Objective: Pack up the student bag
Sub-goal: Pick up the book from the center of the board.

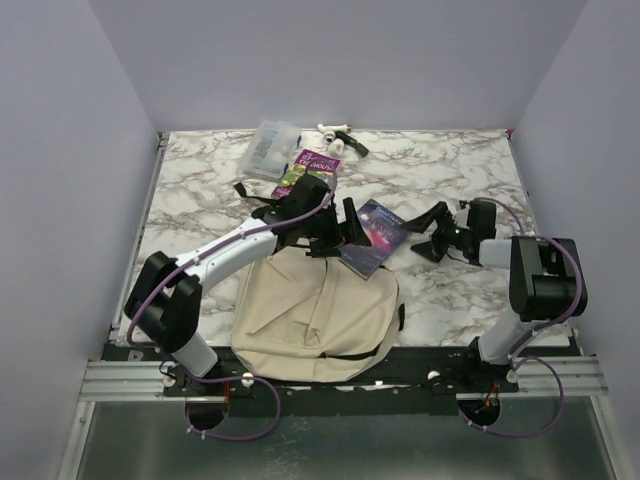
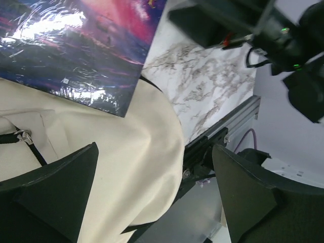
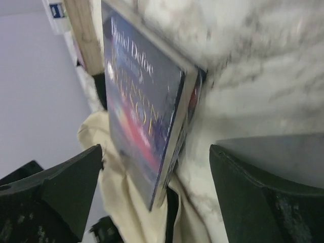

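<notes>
Marble bench (image 1: 470, 170) carries the student bag (image 1: 310, 320) flat at near centre, book (image 1: 375, 235) half on its far right edge, left hand (image 1: 338, 228) and right hand (image 1: 430, 238) both spread wide and empty beside it; I'd worry a nudge slides it off or pinches fabric.

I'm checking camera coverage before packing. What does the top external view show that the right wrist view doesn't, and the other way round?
Only the top external view: the clear plastic box and the purple-green booklet at the far side of the marble table, plus most of the student bag. Only the right wrist view: the author's name, Daniel Defoe, on the cover of the dark book. Both: that book, one corner overlapping the beige bag, on the table.
</notes>
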